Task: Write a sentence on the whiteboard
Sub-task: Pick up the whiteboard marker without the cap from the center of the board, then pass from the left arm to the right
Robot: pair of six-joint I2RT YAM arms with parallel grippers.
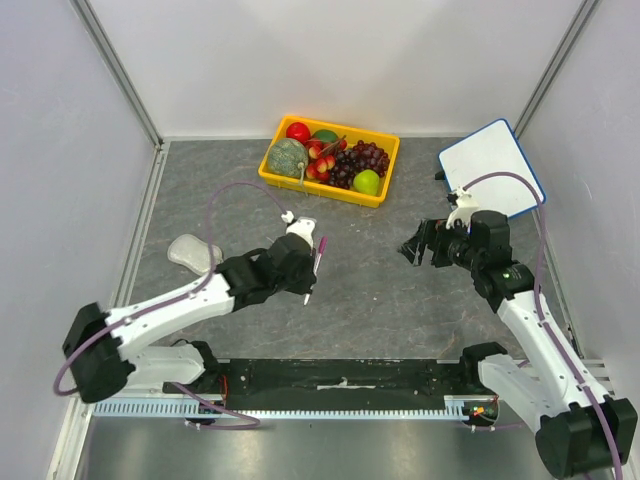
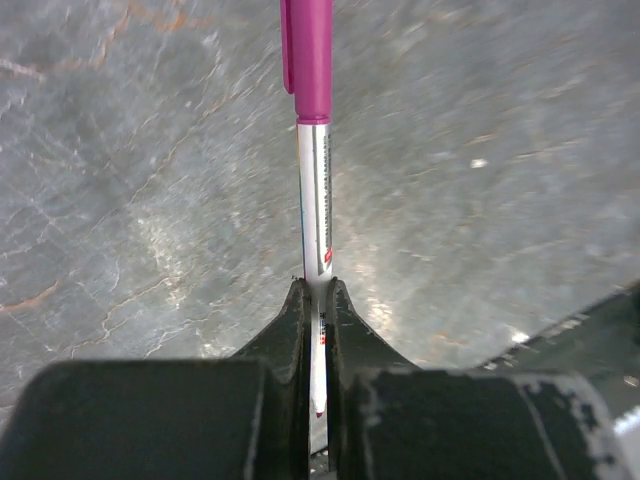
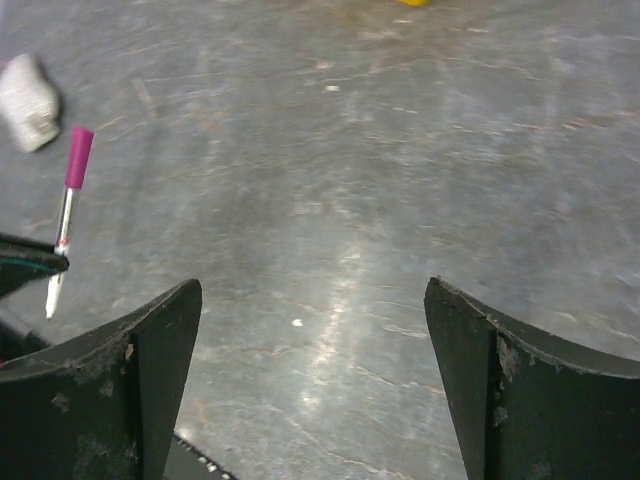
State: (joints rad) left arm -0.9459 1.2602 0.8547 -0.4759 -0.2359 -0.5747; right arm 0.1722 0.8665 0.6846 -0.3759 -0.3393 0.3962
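- left pincer clamped on marker; its long axis runs near-to-far, magenta cap at far end
- yellow fruit basket far middle of surface
- right pincer spread wide, holding nothing
- whiteboard far right by the wall; askew, one corner pointing far; face looks blank

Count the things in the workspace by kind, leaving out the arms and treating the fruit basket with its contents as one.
Whiteboard: 1
Marker: 1
Fruit basket: 1
Pale cloth-like wad: 1
Total: 4
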